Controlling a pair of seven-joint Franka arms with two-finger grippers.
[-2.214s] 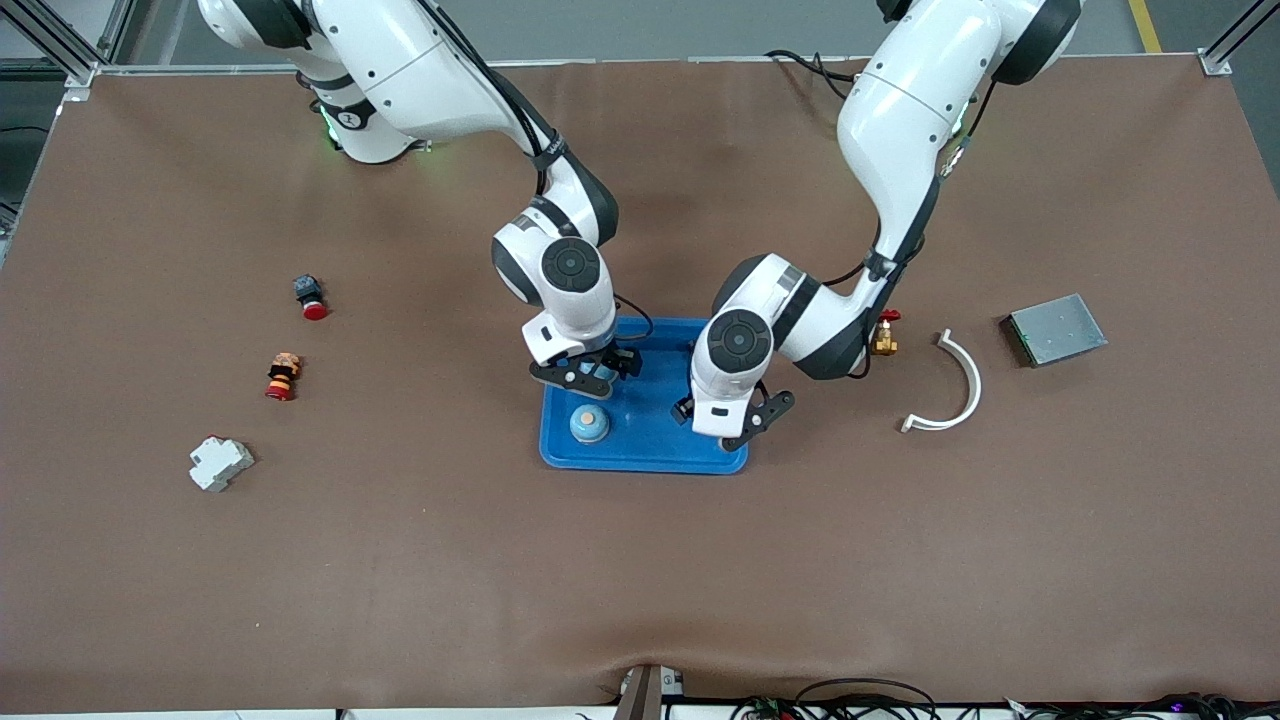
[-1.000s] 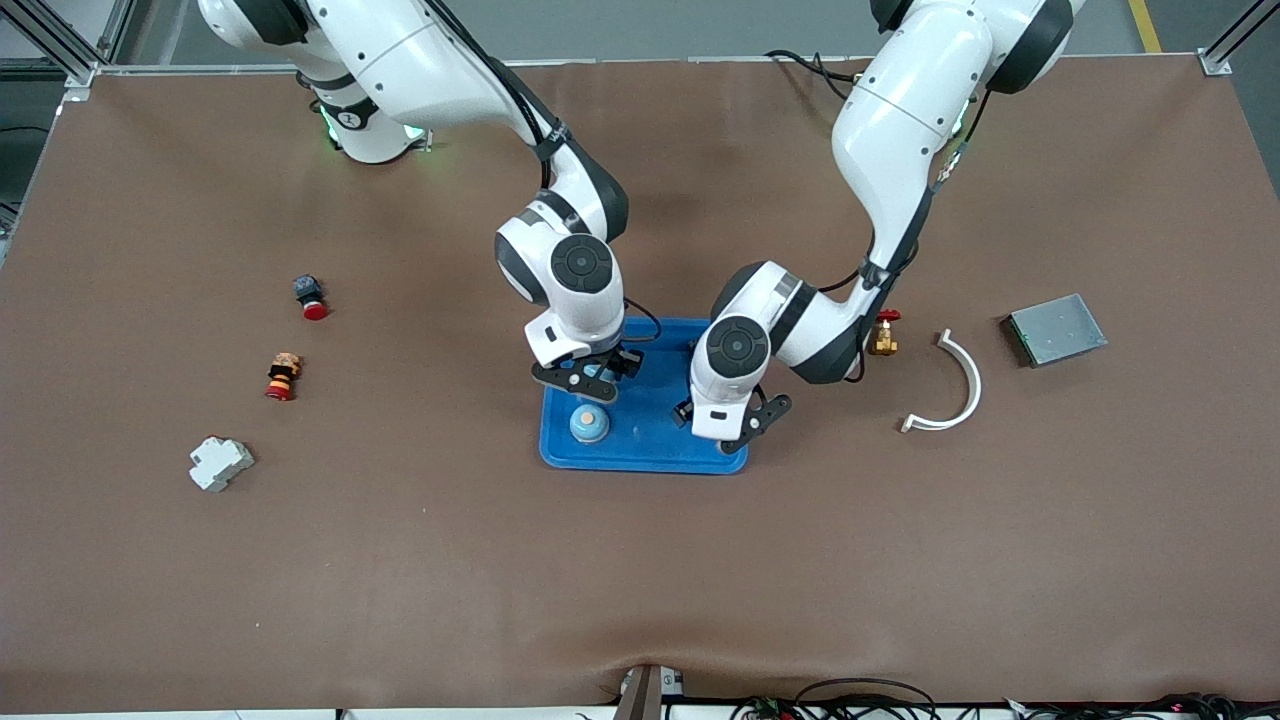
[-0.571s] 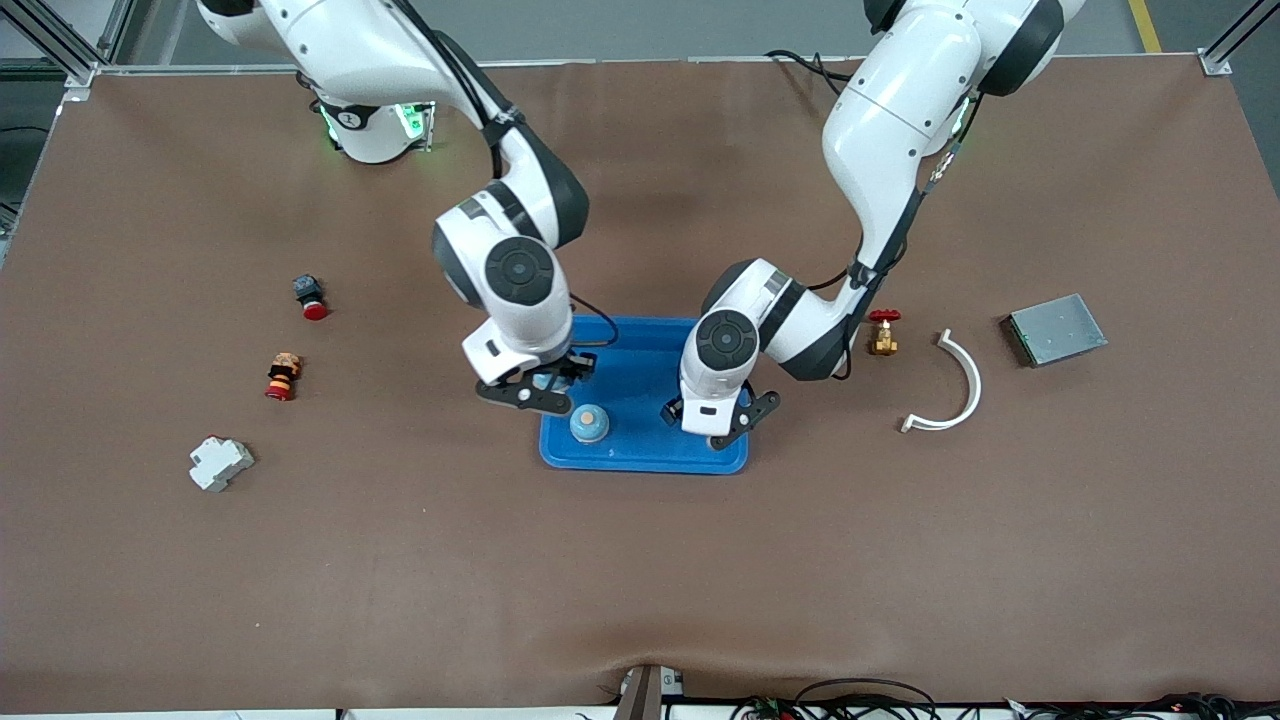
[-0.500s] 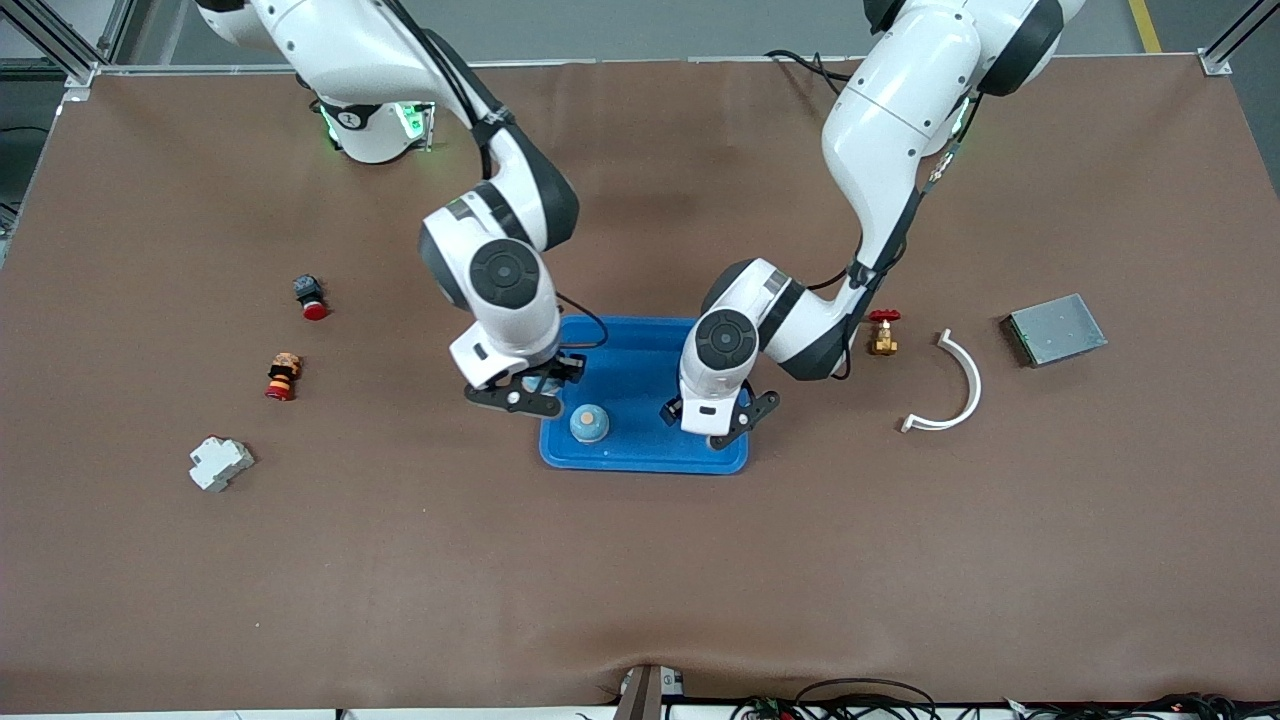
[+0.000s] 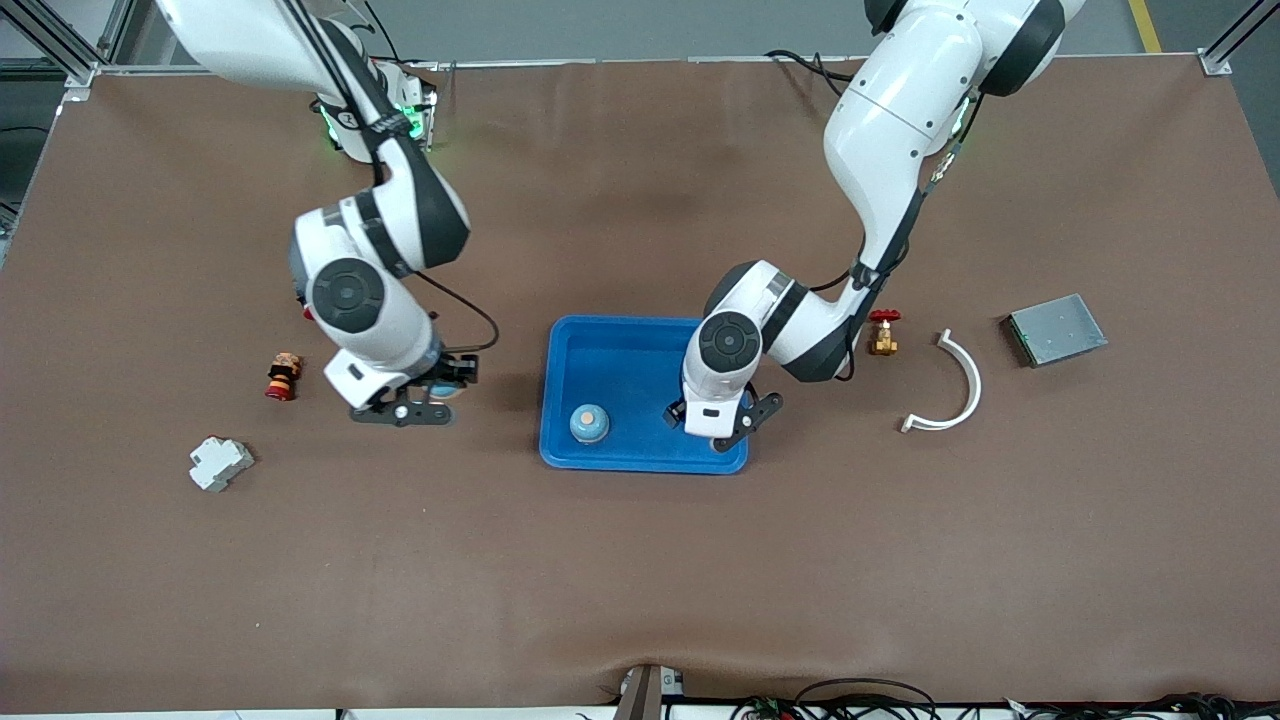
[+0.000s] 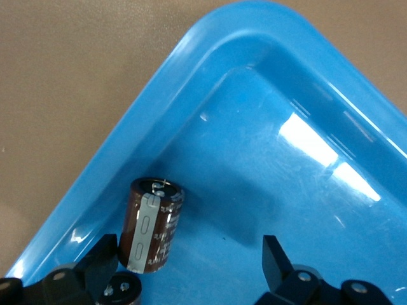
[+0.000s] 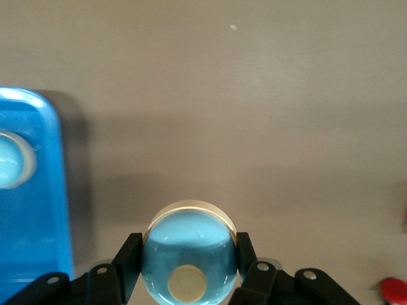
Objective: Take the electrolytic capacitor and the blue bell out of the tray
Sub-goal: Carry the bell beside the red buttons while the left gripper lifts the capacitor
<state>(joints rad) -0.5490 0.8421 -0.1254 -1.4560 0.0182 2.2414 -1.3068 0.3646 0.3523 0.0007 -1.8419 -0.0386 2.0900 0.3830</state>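
Right pincer (image 7: 189,270) pinching blue bell (image 7: 189,254) over bench (image 5: 640,560); left pincer (image 6: 191,267) spread beside capacitor (image 6: 151,225) in blue tray (image 6: 210,51)

Brown mat (image 5: 640,560) covers the table, wrinkled at the 6 o'clock edge. Grey floor (image 5: 620,25) along 12 o'clock, with a yellow line (image 5: 1144,25) at 1 o'clock; aluminium frame posts (image 5: 60,45) at 11 and 1 o'clock corners. Cables (image 5: 860,695) bunch along the 5 o'clock edge; even overhead light, soft shadows.
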